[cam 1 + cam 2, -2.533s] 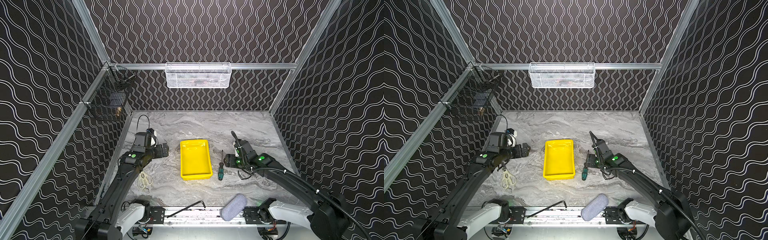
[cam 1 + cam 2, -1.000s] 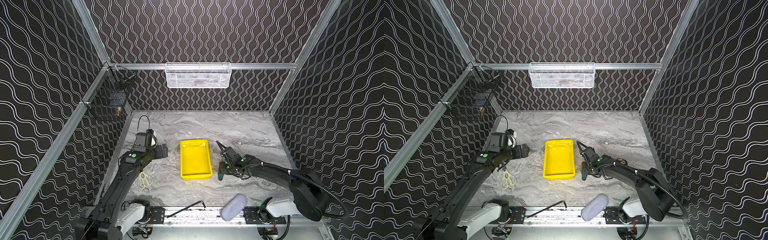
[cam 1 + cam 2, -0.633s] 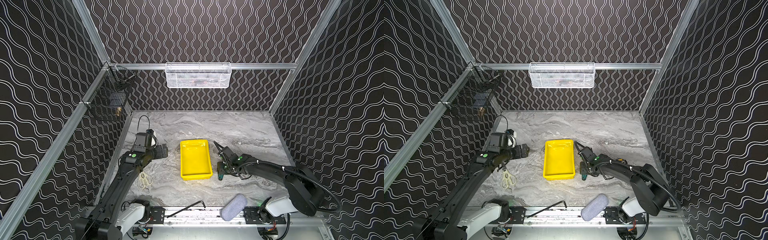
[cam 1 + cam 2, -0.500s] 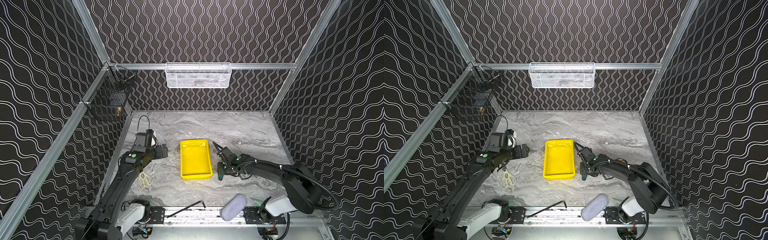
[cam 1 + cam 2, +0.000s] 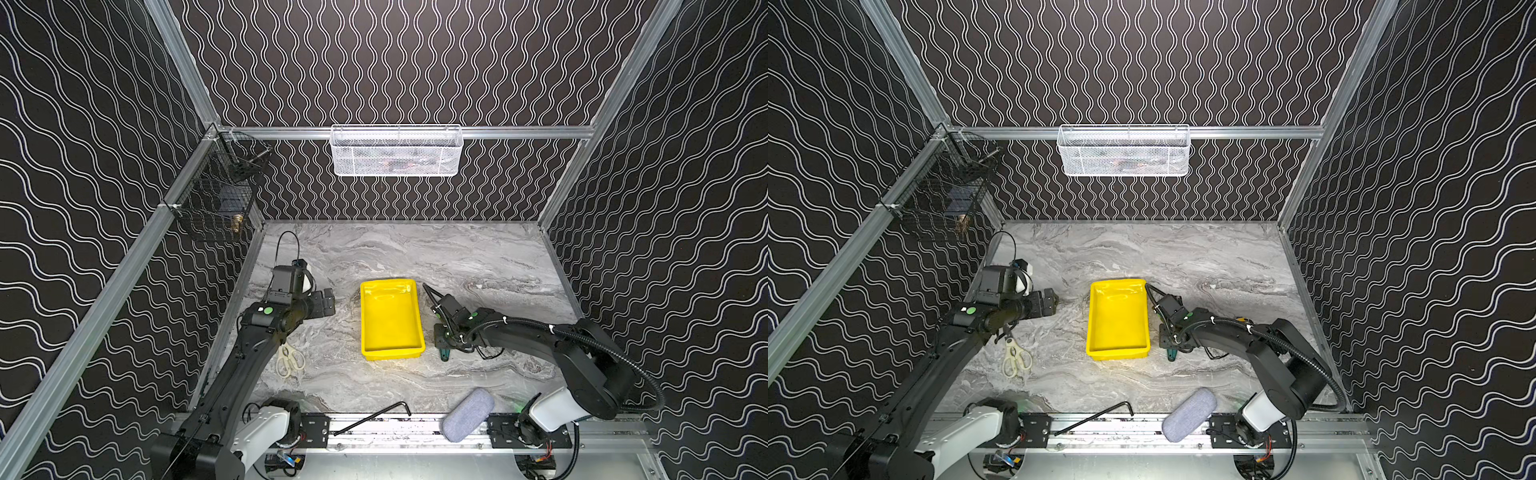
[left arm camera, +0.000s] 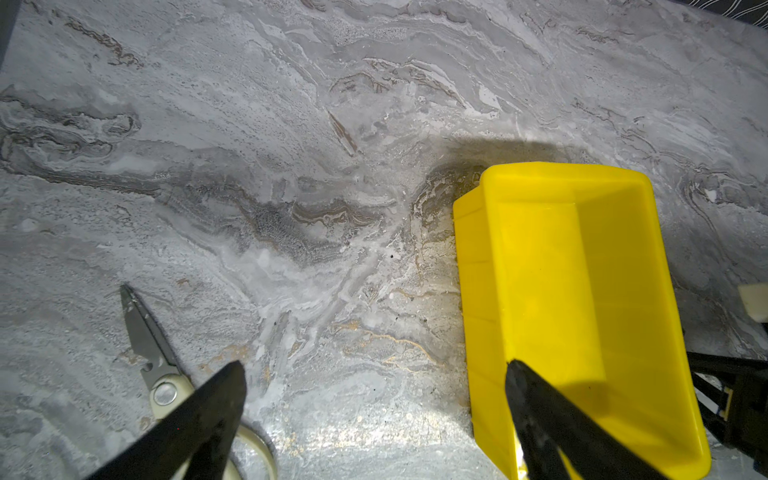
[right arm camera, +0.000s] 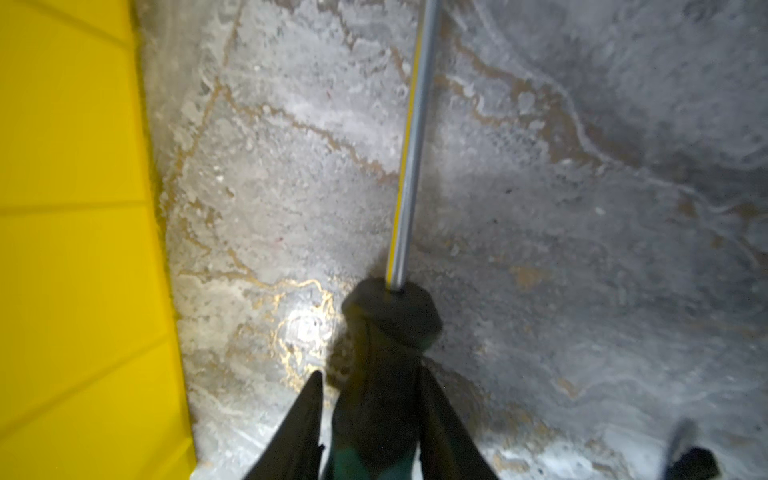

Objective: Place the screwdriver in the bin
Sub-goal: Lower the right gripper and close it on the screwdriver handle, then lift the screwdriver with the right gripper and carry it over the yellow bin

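At the near edge I see the rail [image 5: 415,430], with a hex key [image 5: 374,417] lying across it and a grey pouch [image 5: 467,414] beside the right arm's base. I can read no brand, label or writing anywhere.

A little farther in, cream-handled scissors [image 5: 1016,357] lie on the table [image 5: 457,257] under my left arm. My left gripper [image 6: 374,386] hangs above the table between the scissors and the bin [image 5: 391,318]; its fingers are spread wide with nothing between them.

My right gripper [image 7: 368,399] is down at the table just right of the bin, near its front corner. In the right wrist view the two fingers sit against either side of the screwdriver [image 7: 388,345] handle, pinching it. The screwdriver is still outside the bin, low on the table just beside the bin's right wall. Its long axis runs near to far, roughly parallel to that wall: the teal handle end [image 5: 444,354] pokes out toward me below the gripper, and the shaft [image 7: 409,145] points away toward the back. I cannot see the tip.

The bin is empty, long side running near to far, at the table's middle.

At the back, a white mesh basket [image 5: 397,151] hangs from the rear rail, and a black wire basket [image 5: 216,199] hangs on the left wall.
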`<control>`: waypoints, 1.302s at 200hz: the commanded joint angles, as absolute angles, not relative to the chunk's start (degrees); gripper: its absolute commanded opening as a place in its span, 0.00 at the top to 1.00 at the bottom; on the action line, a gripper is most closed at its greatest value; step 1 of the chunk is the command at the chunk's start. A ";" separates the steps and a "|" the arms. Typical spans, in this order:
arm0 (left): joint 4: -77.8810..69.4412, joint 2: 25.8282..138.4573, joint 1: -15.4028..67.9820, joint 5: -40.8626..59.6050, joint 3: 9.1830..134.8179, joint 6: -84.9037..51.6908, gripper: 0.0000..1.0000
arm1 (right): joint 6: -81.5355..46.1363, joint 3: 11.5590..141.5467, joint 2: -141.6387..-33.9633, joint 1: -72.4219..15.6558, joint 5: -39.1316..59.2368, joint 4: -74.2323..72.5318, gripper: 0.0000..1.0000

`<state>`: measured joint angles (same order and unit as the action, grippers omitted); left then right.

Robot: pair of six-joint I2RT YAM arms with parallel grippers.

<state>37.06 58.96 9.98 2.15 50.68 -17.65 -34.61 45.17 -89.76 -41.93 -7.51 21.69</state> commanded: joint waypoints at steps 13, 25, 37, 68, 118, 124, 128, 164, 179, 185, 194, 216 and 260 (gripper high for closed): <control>37.24 59.01 10.00 1.77 51.33 -17.47 0.01 | -34.19 45.01 -90.25 -42.01 -8.61 21.41 0.68; 37.25 58.99 9.96 1.67 51.33 -17.51 0.01 | -34.19 44.61 -89.84 -42.01 -8.79 21.11 0.71; 37.27 59.07 10.00 1.75 51.33 -17.58 0.01 | -34.10 44.39 -89.39 -42.01 -8.69 21.10 0.75; 37.27 59.36 9.98 1.85 51.33 -17.50 0.01 | -33.51 43.96 -88.42 -42.01 -8.97 21.09 0.85; 37.43 59.30 10.02 1.13 51.33 -17.65 0.01 | -32.83 43.59 -86.46 -41.85 -9.82 21.43 0.90; 37.47 59.32 9.98 1.14 51.33 -17.65 0.01 | -32.72 43.59 -86.16 -41.83 -9.98 21.66 0.91; 37.48 59.33 10.00 1.14 51.38 -17.67 0.01 | -32.65 43.59 -85.99 -41.76 -10.02 21.75 0.91; 37.57 59.51 10.01 1.14 51.42 -17.60 0.01 | -31.73 43.59 -83.89 -41.16 -10.63 22.77 0.93; 37.57 59.42 9.98 1.14 51.42 -17.59 0.01 | -31.38 43.64 -82.95 -40.87 -10.77 23.34 0.93; 37.52 59.37 10.00 1.16 51.42 -17.62 0.01 | -31.15 43.72 -82.58 -40.72 -10.88 23.62 0.94; 37.52 59.39 10.00 1.14 51.41 -17.66 0.01 | -30.85 43.90 -81.99 -40.56 -11.11 24.24 0.94; 37.62 59.49 10.01 1.14 51.42 -17.66 0.01 | -30.72 45.02 -80.17 -40.52 -13.33 26.96 0.94; 37.63 59.85 10.01 1.10 51.50 -17.66 0.01 | -28.04 49.57 -77.02 -40.58 -14.79 32.06 0.94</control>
